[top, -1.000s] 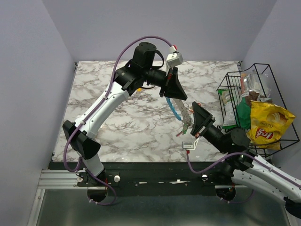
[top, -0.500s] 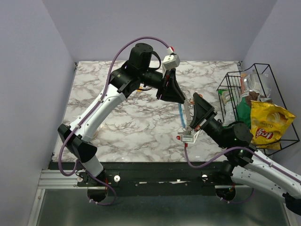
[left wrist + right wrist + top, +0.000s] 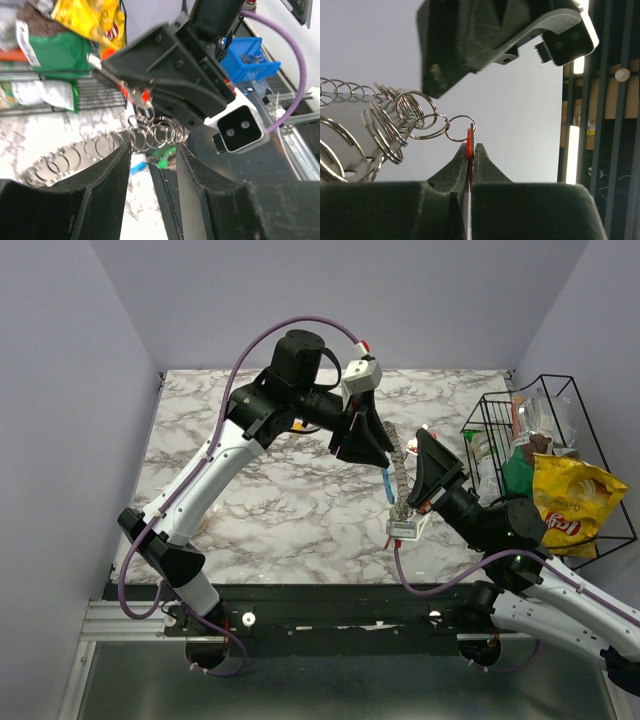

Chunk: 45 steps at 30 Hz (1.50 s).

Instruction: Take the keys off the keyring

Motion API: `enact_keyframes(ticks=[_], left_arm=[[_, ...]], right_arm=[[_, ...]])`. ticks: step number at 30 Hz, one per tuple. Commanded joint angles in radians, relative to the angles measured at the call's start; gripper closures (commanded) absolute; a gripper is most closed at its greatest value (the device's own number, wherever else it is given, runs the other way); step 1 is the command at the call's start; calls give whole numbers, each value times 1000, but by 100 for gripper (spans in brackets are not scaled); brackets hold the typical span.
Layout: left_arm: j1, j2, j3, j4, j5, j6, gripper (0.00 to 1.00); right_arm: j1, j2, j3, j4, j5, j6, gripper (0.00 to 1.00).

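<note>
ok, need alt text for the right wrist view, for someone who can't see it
The jaws of the right gripper are shut on a thin red key seen edge-on, linked by a small ring to the keyring, a string of silver split rings trailing off to the left. The dark left gripper looms close above.

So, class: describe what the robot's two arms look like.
The left arm and right arm have white links, black joints and a looping purple cable each. Jaws are black and wedge-shaped; a pale grey camera box sits at each wrist.
</note>
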State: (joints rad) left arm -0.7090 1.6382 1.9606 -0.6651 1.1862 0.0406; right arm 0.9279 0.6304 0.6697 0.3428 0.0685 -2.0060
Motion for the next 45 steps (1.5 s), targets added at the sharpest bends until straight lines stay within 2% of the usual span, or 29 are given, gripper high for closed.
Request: enact_keyframes(ticks=[1, 4, 8, 12, 21, 30, 32, 33, 35, 36, 37, 38, 39, 40, 41, 42, 45], left_arm=[[-3, -21, 81, -39, 41, 56, 49], [2, -26, 95, -39, 87, 62, 49], [6, -15, 127, -67, 34, 120, 47], [13, 40, 178, -131, -23, 234, 42], [20, 179, 267, -153, -14, 306, 38], [23, 221, 256, -145, 196, 276, 38], [23, 201, 200, -64, 233, 231, 39], [23, 189, 163, -4, 268, 126, 39], [23, 125, 50, 357, 303, -85, 40], [23, 102, -95, 553, 340, -401, 40], [19, 79, -170, 1129, 354, -679, 40], [13, 80, -245, 1517, 358, -964, 40], [6, 107, -273, 1840, 372, -1216, 40], [-9, 209, -220, 2267, 418, -1697, 41], [-32, 269, -92, 2361, 438, -1849, 43], [-35, 299, -82, 2360, 449, -1902, 46], [-40, 255, -150, 2348, 426, -1803, 46]], right_arm=[[-1, -5, 22, 50, -13, -516, 99], [0, 2, 27, 50, -7, -507, 99], [-1, 2, 27, 51, -28, -508, 99], [-1, 3, 28, 47, -39, -504, 99], [0, 2, 41, 22, -59, -484, 99], [-1, 6, 56, 22, -21, -447, 99], [0, 9, 60, 18, -6, -439, 99], [0, 8, 62, 16, -4, -438, 99], [0, 9, 68, 13, 2, -433, 99], [0, 11, 70, 12, 7, -432, 99], [-1, 11, 73, 4, 10, -433, 99], [-1, 12, 76, 4, 11, -433, 99], [-1, 12, 79, 4, 14, -432, 99], [-1, 14, 79, 4, 13, -433, 99], [-1, 17, 80, 1, 14, -435, 99], [-1, 18, 79, -1, 16, -436, 99], [-3, 17, 73, 4, 17, -441, 99]])
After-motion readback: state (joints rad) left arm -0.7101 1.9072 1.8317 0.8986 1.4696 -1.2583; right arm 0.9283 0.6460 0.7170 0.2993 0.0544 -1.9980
